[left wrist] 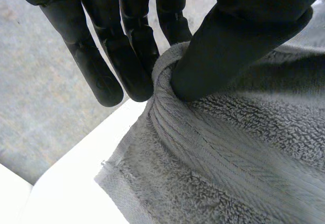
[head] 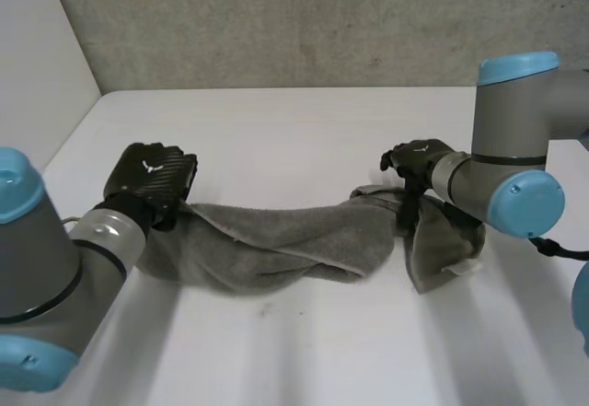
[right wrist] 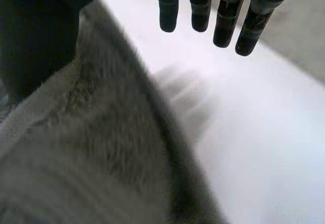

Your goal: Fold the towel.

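One white bench (head: pixel 294 121) carries everything, its far edge meeting a grey concrete wall (head: pixel 276 19) and its left side closed off by a pale panel. Nearly all of the surface lies bare ahead of the arms and towards the wall.

Strung across the middle of the bench is the grey towel (head: pixel 276 236), bunched into a loose rope between the two hands and not spread flat (no clean fold shows anywhere along it). Its right end hangs in a crumpled flap below the right arm. By that reading the task is barely begun: the cloth would first need to be opened out and its corners found, then brought together.

At the towel's left end, the left hand (head: pixel 152 180) pinches the ribbed hem (left wrist: pixel 203 148) between its thumb (left wrist: pixel 228 46) and fingers (left wrist: pixel 132 56), a firm hold on the edge. Near the other end, the right hand (head: pixel 419 159) sits over the gathered cloth; its wrist view shows its fingers (right wrist: pixel 223 26) straight and clear of the towel, over bare bench, with the cloth lying against the thumb side of the hand, so it reads as open and not clamped.

Room to draw the towel out looks widest towards the wall; the left panel stands fairly near the left hand.
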Tool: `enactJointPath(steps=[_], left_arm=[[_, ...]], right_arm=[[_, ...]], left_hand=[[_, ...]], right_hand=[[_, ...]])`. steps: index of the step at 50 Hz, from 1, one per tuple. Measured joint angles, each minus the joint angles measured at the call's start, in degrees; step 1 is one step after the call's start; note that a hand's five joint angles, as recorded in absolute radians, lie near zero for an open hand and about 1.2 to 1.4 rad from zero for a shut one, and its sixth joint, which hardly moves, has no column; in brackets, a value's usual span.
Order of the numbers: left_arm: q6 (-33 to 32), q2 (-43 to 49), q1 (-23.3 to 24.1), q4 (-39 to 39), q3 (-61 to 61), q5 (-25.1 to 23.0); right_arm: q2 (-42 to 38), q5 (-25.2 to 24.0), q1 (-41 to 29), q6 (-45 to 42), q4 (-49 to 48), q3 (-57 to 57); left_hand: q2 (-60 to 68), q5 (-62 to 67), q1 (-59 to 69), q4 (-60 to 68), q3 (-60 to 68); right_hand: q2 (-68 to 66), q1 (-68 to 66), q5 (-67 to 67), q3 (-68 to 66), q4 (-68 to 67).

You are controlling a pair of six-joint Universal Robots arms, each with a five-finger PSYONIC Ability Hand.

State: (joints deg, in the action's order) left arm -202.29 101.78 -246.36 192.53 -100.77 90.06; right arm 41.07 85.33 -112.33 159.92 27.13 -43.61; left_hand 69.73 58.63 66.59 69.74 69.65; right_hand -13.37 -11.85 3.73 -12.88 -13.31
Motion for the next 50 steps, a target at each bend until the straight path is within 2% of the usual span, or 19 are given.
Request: enactJointPath(steps=[8,9,11,18,25,32,37,40,50], left_arm=[[-0.10,2.32,-0.51,0.28,2.66,0.03],[-0.11,2.15,-0.51,0.27,2.97,0.05],[-0.10,1.90,-0.41,0.24,3.20,0.10],[0.00,0.36,0.34,0.14,3.23,0.26],[0.11,-1.32,0.71,0.12,2.93,0.30],[0.14,-1.89,1.20,0.07,2.69,0.29],[0.14,-1.95,1.41,0.05,2.55,0.29],[0.14,-1.95,1.67,0.05,2.38,0.29],[0.14,-2.01,2.21,0.05,2.07,0.35]], right_arm=[[9.51,1.73,-0.96,1.32,-4.89,-5.00],[14.41,1.67,-1.03,1.68,-7.02,-9.01],[18.42,1.57,-1.05,1.90,-8.71,-13.18],[27.09,1.29,-1.40,3.67,-12.83,-28.53],[31.02,-0.32,-3.99,9.11,-15.73,-41.11],[31.39,-3.10,-6.61,13.09,-21.66,-48.24],[29.44,-3.20,-7.90,13.67,-25.58,-49.33],[25.24,-2.45,-8.98,13.81,-30.40,-49.10],[16.41,0.27,-9.47,13.61,-35.33,-45.81]], left_hand=[[0.00,0.00,0.00,0.00,0.00],[0.00,0.00,0.00,0.00,0.00],[0.00,0.00,0.00,0.00,0.00],[0.00,0.00,0.00,0.00,0.00],[0.00,0.00,0.00,0.00,0.00],[0.00,0.00,0.00,0.00,0.00],[0.00,0.00,0.00,0.00,0.00],[0.00,0.00,0.00,0.00,0.00],[0.00,0.00,0.00,0.00,0.00]], right_hand=[[0.87,0.22,-0.71,0.96,0.27],[0.87,0.22,-0.71,0.96,0.27],[0.54,0.04,-0.52,0.67,0.09],[-8.46,-7.05,7.66,-9.50,-8.69],[-19.87,-16.55,18.17,-20.47,-19.85],[-20.14,-16.77,18.67,-20.70,-20.27],[-18.39,-15.61,17.23,-18.53,-18.20],[-17.78,-15.29,17.13,-18.01,-17.59],[-17.87,-15.30,17.24,-18.15,-17.72]])
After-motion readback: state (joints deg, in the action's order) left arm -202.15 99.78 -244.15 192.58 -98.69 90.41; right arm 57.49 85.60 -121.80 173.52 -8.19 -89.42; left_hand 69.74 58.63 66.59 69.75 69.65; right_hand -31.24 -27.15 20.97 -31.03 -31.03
